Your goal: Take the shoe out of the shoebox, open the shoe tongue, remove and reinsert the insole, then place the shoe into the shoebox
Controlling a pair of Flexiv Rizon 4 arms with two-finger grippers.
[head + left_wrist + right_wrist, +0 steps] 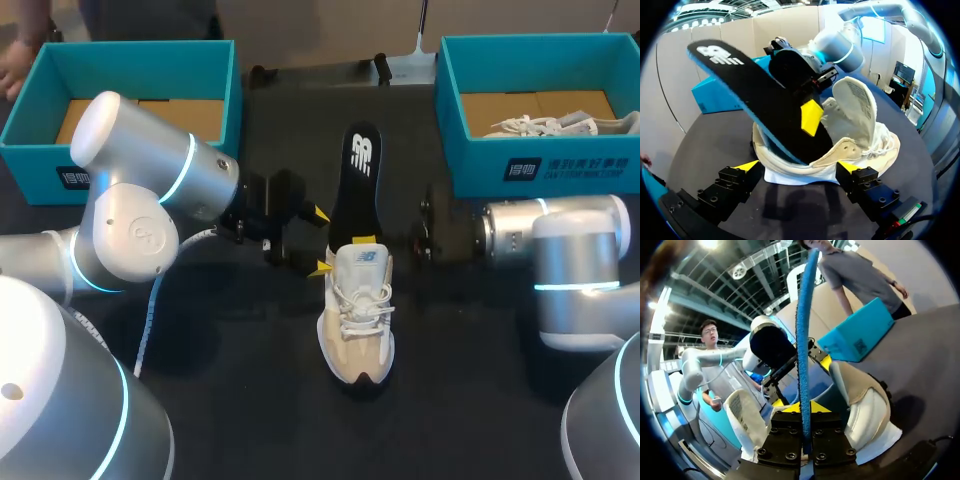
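A beige sneaker [357,315] lies mid-table, toe toward the near edge, its tongue [856,107] folded forward. A black insole [357,180] with a blue underside sticks out of the heel opening, slanting up and away. My right gripper [365,241] comes in from the right and is shut on the insole [802,335], seen edge-on between its fingers [804,409]. My left gripper [320,240] stands open at the heel [790,167]; its yellow tips [746,166] are both on the heel's left side without clamping it. The insole [755,92] rises just ahead of it.
A teal shoebox [215,75] sits at the back left with a brown floor showing. A second teal shoebox [455,110] at the back right holds another pale shoe [560,125]. Dark tabletop [250,380] lies bare around the sneaker.
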